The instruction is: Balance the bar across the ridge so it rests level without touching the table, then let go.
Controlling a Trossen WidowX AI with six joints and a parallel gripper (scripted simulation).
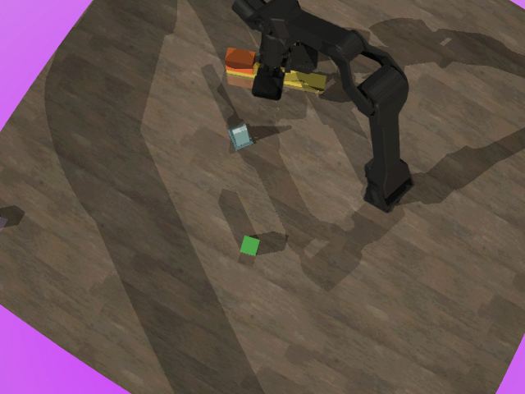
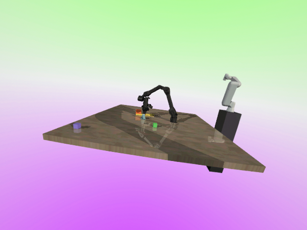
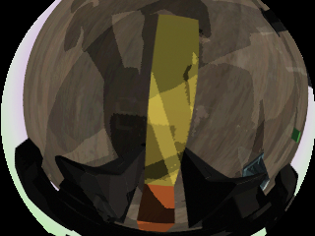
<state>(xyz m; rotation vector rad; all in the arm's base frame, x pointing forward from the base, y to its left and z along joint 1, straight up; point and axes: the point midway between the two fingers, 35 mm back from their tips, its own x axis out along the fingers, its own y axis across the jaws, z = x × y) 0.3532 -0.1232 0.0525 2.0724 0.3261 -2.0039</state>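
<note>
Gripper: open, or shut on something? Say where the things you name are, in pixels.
Shut on the yellow bar (image 1: pixel 306 80) (image 2: pixel 146 114) (image 3: pixel 172 103): wrist view shows the fingers closed against both its sides, near the orange block (image 3: pixel 159 197).

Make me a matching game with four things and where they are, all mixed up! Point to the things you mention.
Things:
1. Yellow bar (image 1: pixel 311 80) (image 2: pixel 147 114) (image 3: pixel 172 98)
2. Orange block (image 1: pixel 239 58) (image 2: pixel 138 111) (image 3: pixel 157 213)
3. Pale blue ridge (image 1: pixel 241 136) (image 2: pixel 143 116) (image 3: pixel 254 166)
4. Purple cube (image 1: pixel 3 222) (image 2: pixel 76 125)

Places:
A. Farthest left of the blocks, exterior view
B. Between the gripper's (image 1: pixel 269 75) (image 2: pixel 144 113) (image 3: pixel 164 149) fingers
C. Between the bar and the green cube (image 1: pixel 250 245) (image 2: pixel 155 124) (image 3: pixel 296 135), top view
D. At one end of the bar

Pairs: 1-B, 2-D, 3-C, 4-A.
</note>
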